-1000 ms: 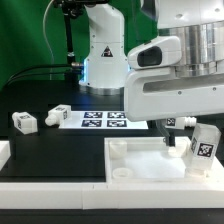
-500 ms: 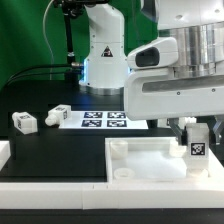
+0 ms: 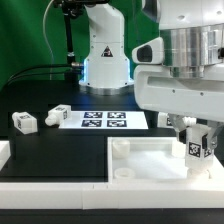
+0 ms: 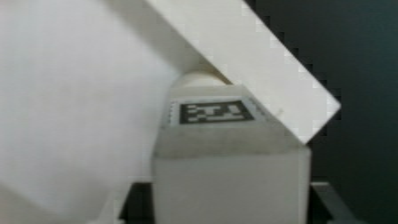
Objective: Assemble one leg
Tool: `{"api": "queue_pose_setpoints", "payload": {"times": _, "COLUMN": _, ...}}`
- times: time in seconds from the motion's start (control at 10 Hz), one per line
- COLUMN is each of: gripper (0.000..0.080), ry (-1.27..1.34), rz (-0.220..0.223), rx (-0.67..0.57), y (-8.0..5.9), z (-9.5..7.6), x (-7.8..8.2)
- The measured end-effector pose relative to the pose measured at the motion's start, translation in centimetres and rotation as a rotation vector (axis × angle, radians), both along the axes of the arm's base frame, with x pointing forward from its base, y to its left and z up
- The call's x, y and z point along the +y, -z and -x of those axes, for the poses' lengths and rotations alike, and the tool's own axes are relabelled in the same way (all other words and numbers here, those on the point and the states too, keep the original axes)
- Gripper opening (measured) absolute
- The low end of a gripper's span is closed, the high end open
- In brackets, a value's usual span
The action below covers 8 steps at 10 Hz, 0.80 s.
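My gripper (image 3: pixel 196 138) is shut on a white leg (image 3: pixel 197 146) with a black-and-white tag. It holds the leg upright over the corner of the large flat white panel (image 3: pixel 150 158) at the exterior view's right. In the wrist view the leg (image 4: pixel 221 150) fills the space between my fingers, its tip meeting the panel's edge (image 4: pixel 249 60). Two more legs lie on the black table at the exterior view's left, one (image 3: pixel 25 122) nearer the edge and one (image 3: pixel 57 114) beside the marker board.
The marker board (image 3: pixel 105 120) lies flat in the middle of the table. The robot base (image 3: pixel 105 60) stands behind it. A white block (image 3: pixel 4 152) shows at the exterior view's left edge. A white rail (image 3: pixel 60 190) runs along the front.
My gripper has turned the held leg from tilted to upright. The other legs have not moved.
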State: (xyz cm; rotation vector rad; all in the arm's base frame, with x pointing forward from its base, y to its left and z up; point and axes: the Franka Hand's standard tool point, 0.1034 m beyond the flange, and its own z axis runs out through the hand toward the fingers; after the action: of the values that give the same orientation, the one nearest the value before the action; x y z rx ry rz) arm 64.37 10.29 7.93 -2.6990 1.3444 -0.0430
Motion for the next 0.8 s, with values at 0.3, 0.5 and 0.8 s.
{"api": "queue_pose_setpoints", "payload": {"times": 0.3, "gripper": 0.0287, "ry": 0.456, "rz": -0.045, "rx": 0.037, "y": 0.1, "z": 0.2, "x": 0.1}}
{"api": "queue_pose_setpoints", "payload": {"times": 0.5, "gripper": 0.0287, "ry": 0.473, "rz": -0.042, "rx": 0.037, "y": 0.1, "z": 0.4, "x": 0.7}}
{"api": "queue_pose_setpoints", "payload": {"times": 0.8, "gripper": 0.0564, "ry": 0.026, "rz": 0.014, "rx": -0.007, "y": 0.1, "z": 0.6, "x": 1.8}}
